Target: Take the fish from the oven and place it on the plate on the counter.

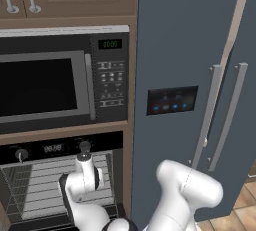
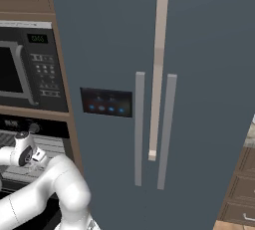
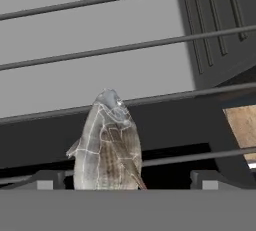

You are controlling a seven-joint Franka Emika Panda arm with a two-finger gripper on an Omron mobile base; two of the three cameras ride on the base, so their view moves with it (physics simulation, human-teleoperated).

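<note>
Silver-grey and glossy, the fish (image 3: 106,145) sits just left of the middle of the hand view, resting on the wire rack (image 3: 125,47) inside the oven (image 1: 60,147). Its long axis runs from 6 o'clock up to 12 in that view, the narrow end at 12 and the broad body dropping to the bottom edge, so it points straight away along the line of reach. The end effector (image 3: 127,180) has its two dark finger tips flanking the fish, one at about 8 o'clock of it and one at about 4, jaws spread fully wide and gripping nothing. Each tip stands apart from the fish's flanks.

From the left base view, the white arm pokes into the oven cavity below the two knobs, the wrist up against the grey rack. The microwave (image 1: 55,82) sits above and the slate-blue fridge (image 1: 190,75) stands at 3 o'clock of the oven.

My read: the fish is already between the fingers, though nearer the left one, and lying lengthwise to them, so the closing direction crosses its short width, which suits a pinch. A little more forward travel looks needed to bring the tips alongside the thick of the body.
</note>
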